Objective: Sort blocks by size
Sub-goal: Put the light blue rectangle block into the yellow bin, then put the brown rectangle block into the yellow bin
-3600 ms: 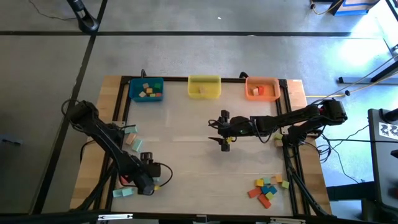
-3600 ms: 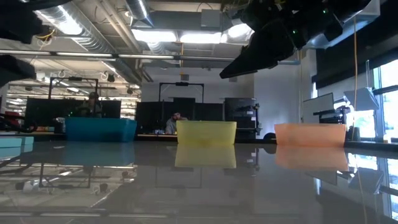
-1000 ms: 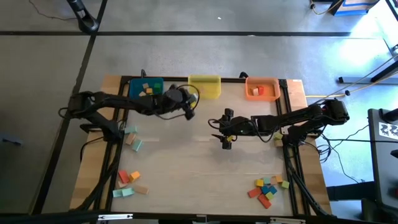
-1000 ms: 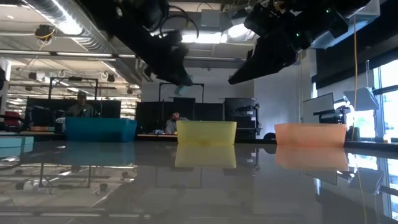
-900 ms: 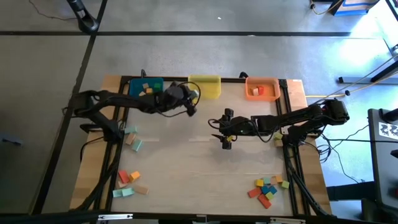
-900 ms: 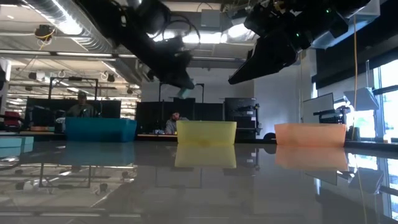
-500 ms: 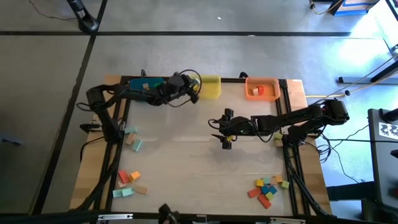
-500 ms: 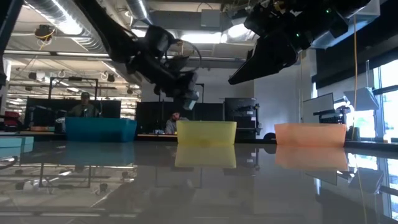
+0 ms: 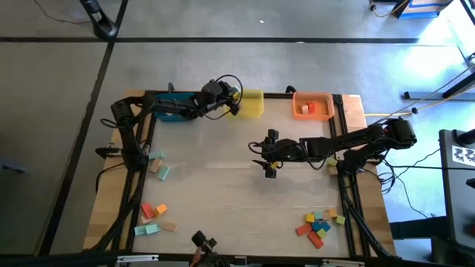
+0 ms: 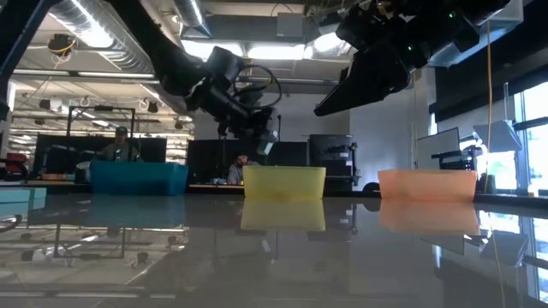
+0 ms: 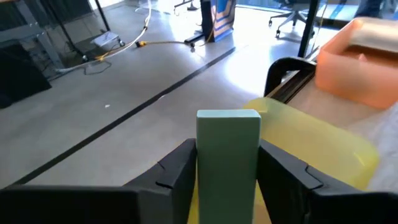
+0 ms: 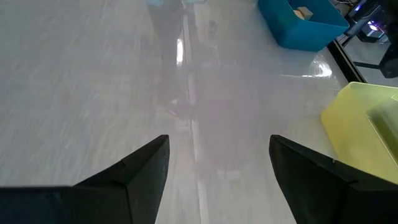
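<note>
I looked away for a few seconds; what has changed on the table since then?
The left gripper left the near-left block pile and swung across to the yellow bin, carrying a teal block between its jaws. The right gripper stayed open above mid-table; the bins and the block pile near the right did not move.

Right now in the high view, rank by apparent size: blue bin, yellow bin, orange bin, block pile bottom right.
1. Orange bin looks largest, fully visible.
2. Block pile, spread slightly smaller.
3. Yellow bin and blue bin: unranked, since the left arm covers part of each.
</note>
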